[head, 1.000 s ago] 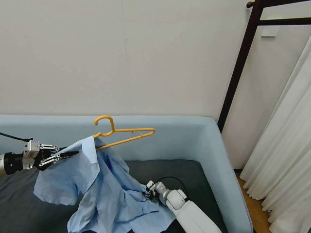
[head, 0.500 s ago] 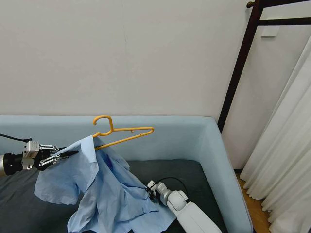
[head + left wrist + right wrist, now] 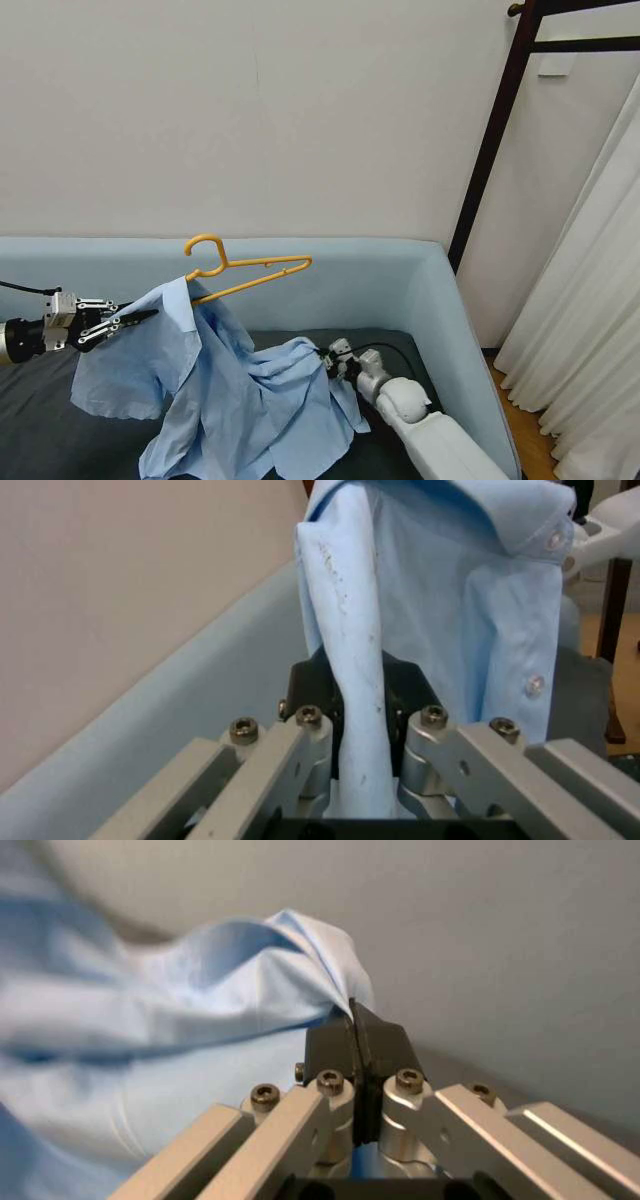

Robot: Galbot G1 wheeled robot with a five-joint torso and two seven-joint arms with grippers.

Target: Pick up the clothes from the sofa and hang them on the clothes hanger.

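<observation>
Head view has the blue shirt (image 3: 215,400) draped off the yellow hanger (image 3: 250,277) above the sofa (image 3: 435,300); left claw (image 3: 145,316) clenched on its shoulder, right claw (image 3: 326,357) pinching a lower fold, likely holding the cloth spread so the hanger's bare arm can enter.
</observation>
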